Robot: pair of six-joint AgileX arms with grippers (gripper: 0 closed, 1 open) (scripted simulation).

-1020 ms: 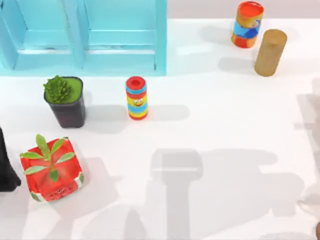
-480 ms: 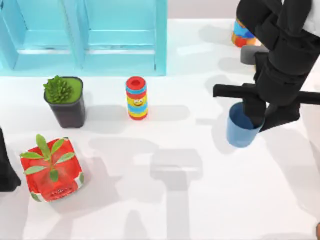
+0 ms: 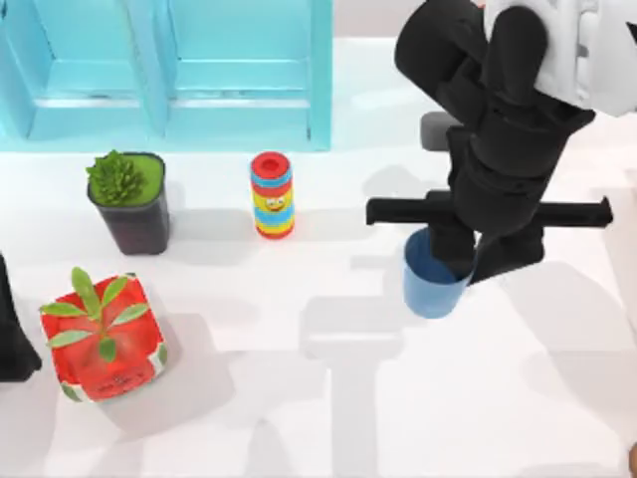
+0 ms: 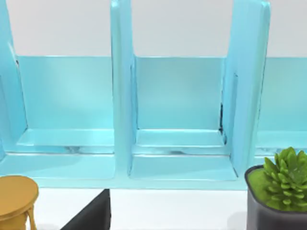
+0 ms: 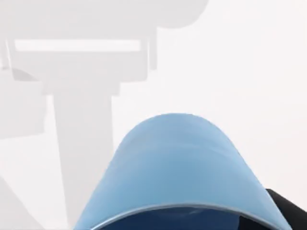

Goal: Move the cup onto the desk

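The small blue cup [image 3: 430, 291] hangs upright from my right gripper [image 3: 460, 261], which is shut on its rim, over the white desk [image 3: 328, 418] right of centre. I cannot tell whether the cup's base touches the desk. In the right wrist view the cup's [image 5: 177, 163] smooth wall sits close below the camera, with the desk [image 5: 249, 72] beyond it. My left arm [image 3: 12, 339] is parked at the desk's left edge.
A turquoise cabinet [image 3: 169, 75] stands along the back left. In front of it are a striped cylinder [image 3: 272, 195], a dark pot with a succulent [image 3: 129, 204] and a red pot with a leafy plant [image 3: 103, 339]. The left wrist view faces the cabinet [image 4: 177, 105].
My right arm came in from the back right carrying the cup and has moved left and toward the front. The left arm has not moved.
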